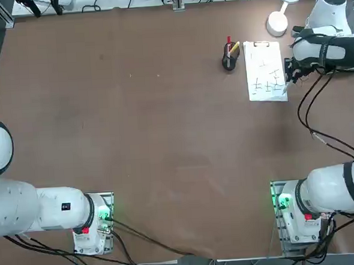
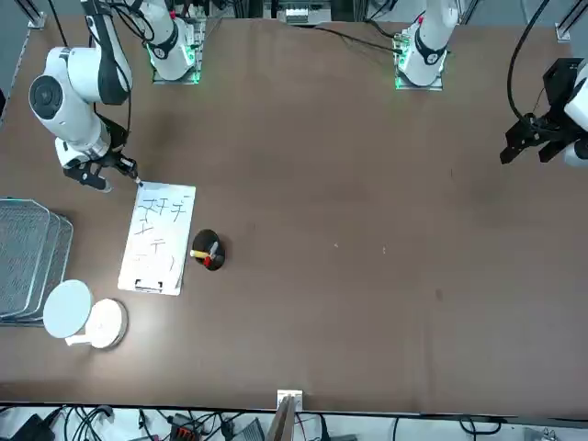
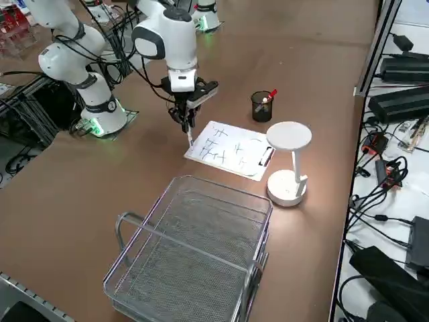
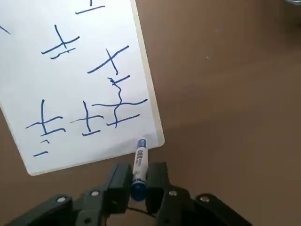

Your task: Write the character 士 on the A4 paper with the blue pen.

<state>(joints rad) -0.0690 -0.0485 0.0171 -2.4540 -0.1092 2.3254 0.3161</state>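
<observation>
The A4 paper (image 1: 263,67) (image 2: 156,241) (image 3: 231,149) (image 4: 80,75) lies flat at the far right of the table, with a clip on its far short edge. Several blue cross-like characters are written on it. My right gripper (image 1: 289,77) (image 2: 122,166) (image 3: 184,115) (image 4: 138,178) is shut on the blue pen (image 4: 139,162) (image 3: 188,136), which points down. The pen's tip is at the sheet's near short edge, close to its right corner. I cannot tell whether the tip touches the sheet.
A black pen cup (image 1: 229,59) (image 2: 209,255) (image 3: 261,105) with a red and a yellow pen stands left of the sheet. A white desk lamp (image 1: 278,19) (image 3: 288,164) stands beyond the clip. A wire basket (image 3: 194,255) (image 2: 28,253) sits at the right table edge.
</observation>
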